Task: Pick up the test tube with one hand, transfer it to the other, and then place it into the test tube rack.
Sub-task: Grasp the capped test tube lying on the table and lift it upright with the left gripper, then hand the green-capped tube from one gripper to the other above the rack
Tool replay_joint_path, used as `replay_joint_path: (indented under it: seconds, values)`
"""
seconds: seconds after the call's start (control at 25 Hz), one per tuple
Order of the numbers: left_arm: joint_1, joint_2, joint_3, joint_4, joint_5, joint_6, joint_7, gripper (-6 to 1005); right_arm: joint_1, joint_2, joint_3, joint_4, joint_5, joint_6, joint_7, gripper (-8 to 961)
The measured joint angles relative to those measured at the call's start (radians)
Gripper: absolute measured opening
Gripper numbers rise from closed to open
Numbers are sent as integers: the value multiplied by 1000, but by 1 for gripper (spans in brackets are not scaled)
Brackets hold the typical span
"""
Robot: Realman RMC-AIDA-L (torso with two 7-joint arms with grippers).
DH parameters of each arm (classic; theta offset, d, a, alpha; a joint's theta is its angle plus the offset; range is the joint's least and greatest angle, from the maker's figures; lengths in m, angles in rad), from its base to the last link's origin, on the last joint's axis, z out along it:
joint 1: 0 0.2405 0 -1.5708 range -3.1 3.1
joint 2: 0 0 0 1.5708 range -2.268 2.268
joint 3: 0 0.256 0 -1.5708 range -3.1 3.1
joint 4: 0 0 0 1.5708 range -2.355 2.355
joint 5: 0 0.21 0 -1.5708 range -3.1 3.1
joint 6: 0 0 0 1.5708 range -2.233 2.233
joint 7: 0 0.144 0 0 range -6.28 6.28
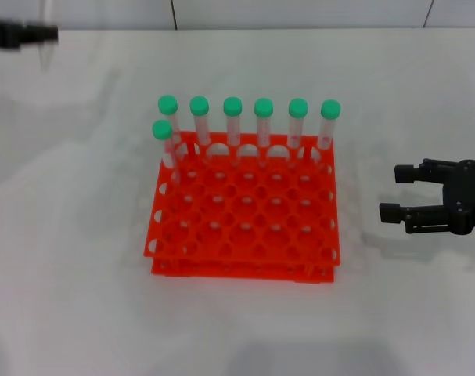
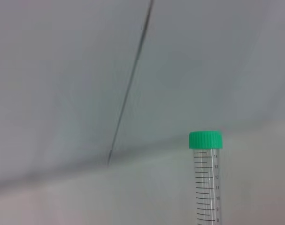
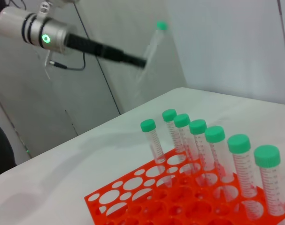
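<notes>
Your left gripper (image 3: 141,61) grasps the test tube (image 3: 151,47) high, far left of the test tube rack (image 1: 245,227), ready for handover. Your right gripper (image 1: 395,192), released, waits right of it.

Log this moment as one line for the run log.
stage: pre-handover | left gripper: far left, raised, shut on tube | right gripper: open, empty, right of rack | rack: seven tubes

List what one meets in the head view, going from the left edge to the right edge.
Left tool holding the test tube high at the far left → test tube rack with seven green-capped tubes along its far rows → right tool, open, low over the table.
</notes>
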Motion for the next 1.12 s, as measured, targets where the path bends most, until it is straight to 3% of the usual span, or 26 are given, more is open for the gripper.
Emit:
replay_joint_path:
  seconds: [0.2, 0.44, 0.76, 0.96, 1.12]
  values:
    - [18, 2, -2, -67, -241, -31, 170, 205, 3, -2, 30, 0, 0, 0, 0, 805]
    - [-30, -4, 6, -236, -415, -39, 369, 205, 7, -3, 35, -6, 0, 1, -1, 803]
    - [-123, -39, 18, -421, -463, -5, 597, 204, 10, -4, 35, -6, 14, 6, -1, 801]
    - [-150, -67, 151, -444, -460, -10, 645, 204, 15, -7, 36, -8, 21, 6, -2, 799]
    - [-157, -75, 239, -440, -460, -13, 658, 204, 19, -8, 37, -8, 24, 4, -2, 798]
